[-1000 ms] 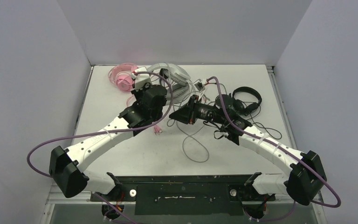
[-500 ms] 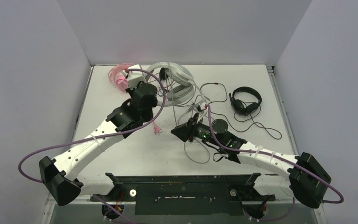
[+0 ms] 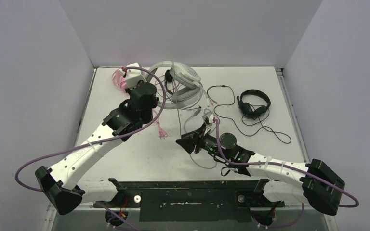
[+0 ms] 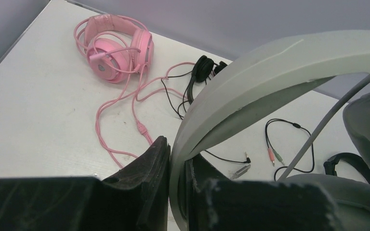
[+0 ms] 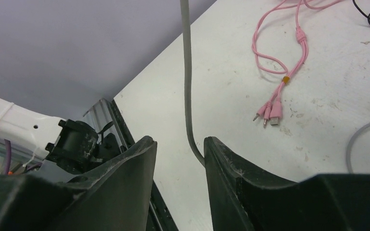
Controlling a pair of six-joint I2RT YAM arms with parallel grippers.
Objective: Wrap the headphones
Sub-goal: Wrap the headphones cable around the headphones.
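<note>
My left gripper (image 4: 176, 163) is shut on the headband of the bulky white-grey headphones (image 4: 270, 67), which hang in the air over the back centre of the table (image 3: 180, 82). The left gripper (image 3: 150, 91) is just left of them. My right gripper (image 5: 178, 140) is open, and the headset's grey cable (image 5: 187, 72) hangs loosely between the jaws, against the right finger. In the top view it (image 3: 188, 144) is near the table's middle front. The pink headphones (image 4: 115, 48) lie at the back left. One thin black headset (image 3: 254, 103) lies at the right, another (image 4: 202, 70) beside the white one.
The pink cable's plugs (image 3: 161, 132) lie on the table between the arms. A grey cable loop (image 3: 203, 161) trails by the right gripper. Thin black cords (image 3: 270, 130) spread to the right. Walls enclose the table (image 3: 125, 159) on three sides.
My right gripper has pulled back toward the near edge and its jaws have widened around the grey cable. The left gripper has risen slightly, still gripping the headband.
</note>
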